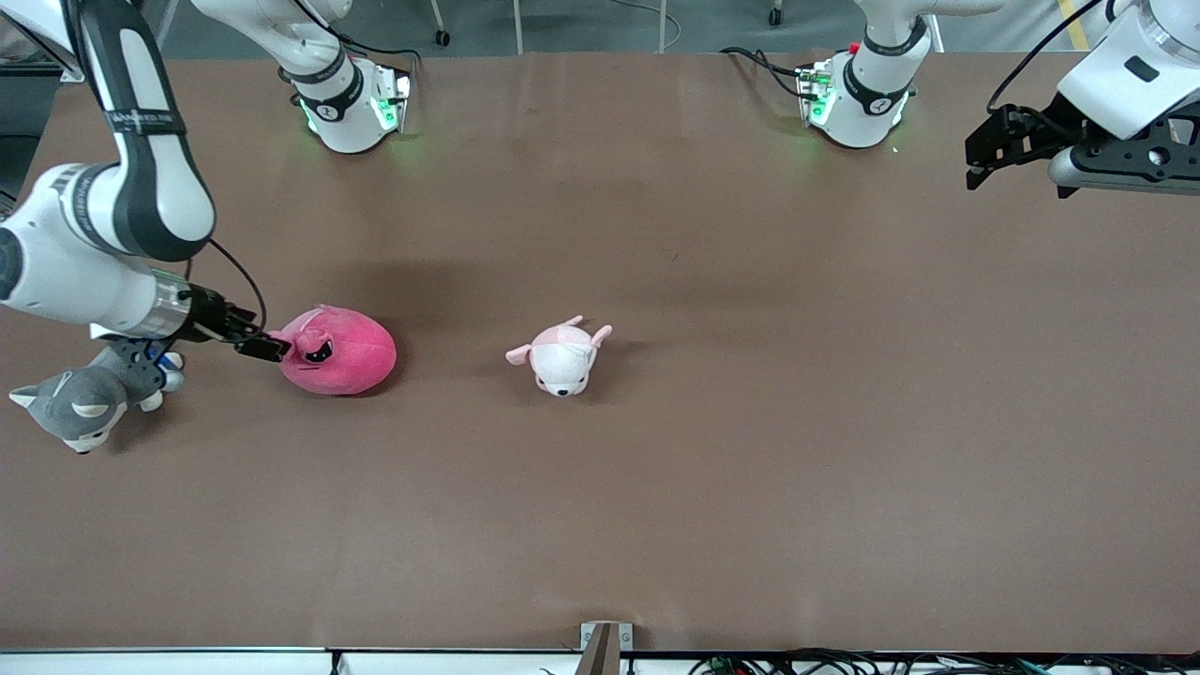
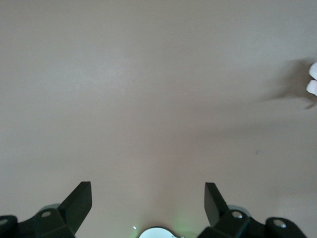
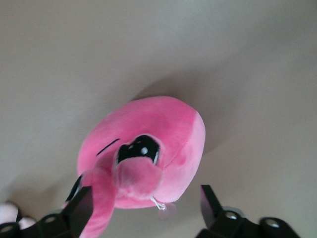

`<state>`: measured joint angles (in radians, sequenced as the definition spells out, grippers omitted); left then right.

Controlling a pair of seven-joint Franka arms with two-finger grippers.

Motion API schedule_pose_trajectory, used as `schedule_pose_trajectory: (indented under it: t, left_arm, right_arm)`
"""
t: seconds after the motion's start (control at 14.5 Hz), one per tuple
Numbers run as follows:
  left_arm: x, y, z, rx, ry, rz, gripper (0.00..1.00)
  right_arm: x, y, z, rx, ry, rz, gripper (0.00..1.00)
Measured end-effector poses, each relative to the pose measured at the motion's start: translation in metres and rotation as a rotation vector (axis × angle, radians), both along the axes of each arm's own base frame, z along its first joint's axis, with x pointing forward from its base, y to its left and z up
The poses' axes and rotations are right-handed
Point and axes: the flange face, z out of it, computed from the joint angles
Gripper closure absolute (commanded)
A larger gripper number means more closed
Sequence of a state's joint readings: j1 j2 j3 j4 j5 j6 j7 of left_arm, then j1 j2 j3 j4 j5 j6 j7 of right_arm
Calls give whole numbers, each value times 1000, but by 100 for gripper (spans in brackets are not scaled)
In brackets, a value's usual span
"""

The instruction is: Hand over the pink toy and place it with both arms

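pink toy [image 1: 342, 354] lies on table [image 1: 656, 487]; right pincer [image 1: 267, 345] open beside it; left pincer [image 1: 980, 159] open.

You have three plush toys on the table [image 1: 656, 506], strung in a rough row. The pink toy [image 1: 342, 352] sits toward the right arm's end, with the puppy plush [image 1: 562, 356] beside it nearer the table's middle — the two well apart. The husky plush [image 1: 80, 405] lies at the right arm's end, slightly nearer the front camera than the pink toy. The right gripper [image 1: 265, 348] sits just beside the pink toy, between it and the husky. The left gripper [image 1: 982, 161] hangs over the left arm's end — well apart from every toy.
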<state>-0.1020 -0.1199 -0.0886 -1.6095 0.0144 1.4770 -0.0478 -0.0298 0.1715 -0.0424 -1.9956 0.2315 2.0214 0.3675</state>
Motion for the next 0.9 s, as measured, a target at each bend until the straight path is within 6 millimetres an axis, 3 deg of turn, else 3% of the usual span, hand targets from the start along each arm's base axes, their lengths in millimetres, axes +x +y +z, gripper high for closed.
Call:
schedule_pose_trajectory:
  t: [0.21, 0.41, 0.62, 0.9]
  left_arm:
    - [6, 21, 2, 2, -22, 41, 0]
    - [10, 43, 4, 0, -35, 69, 0]
    - [10, 44, 5, 0, -36, 72, 0]
    - [13, 45, 5, -3, -41, 75, 0]
  right_arm:
    - [19, -12, 49, -65, -80, 206, 0]
    - [32, -9, 99, -143, -124, 393, 0]
    - [40, -11, 137, -185, -164, 541, 0]
    - [36, -20, 184, -218, -124, 572, 0]
